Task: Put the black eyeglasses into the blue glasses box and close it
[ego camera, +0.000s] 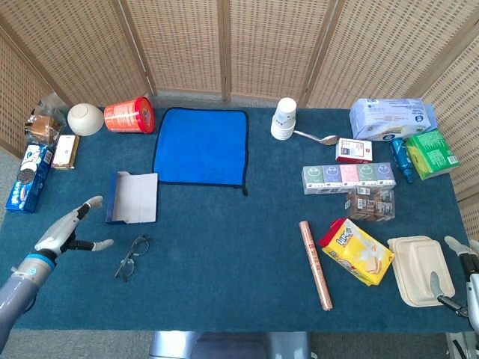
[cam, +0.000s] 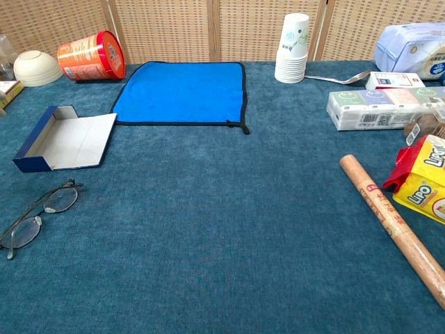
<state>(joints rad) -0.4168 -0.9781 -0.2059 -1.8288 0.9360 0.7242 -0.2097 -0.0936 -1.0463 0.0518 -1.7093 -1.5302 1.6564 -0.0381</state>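
Black eyeglasses (ego camera: 132, 256) lie flat near the open box (ego camera: 133, 197). Left hand (ego camera: 66, 231): fingers spread, empty. Right hand (ego camera: 462, 271): open, empty.

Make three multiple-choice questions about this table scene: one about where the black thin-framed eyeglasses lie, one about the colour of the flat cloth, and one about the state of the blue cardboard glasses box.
1. Where do the black thin-framed eyeglasses lie?
A. inside the box
B. on the table, nearer the robot than the box
C. on the cloth

2. What colour is the flat cloth?
A. red
B. white
C. blue

3. What state is the blue cardboard glasses box in?
A. open and empty
B. closed
C. open with eyeglasses inside

Answers: 1 B, they rest on the teal table cover just in front of the box. 2 C, it is bright blue with a dark edge. 3 A, its lid lies flat and the inside shows nothing.
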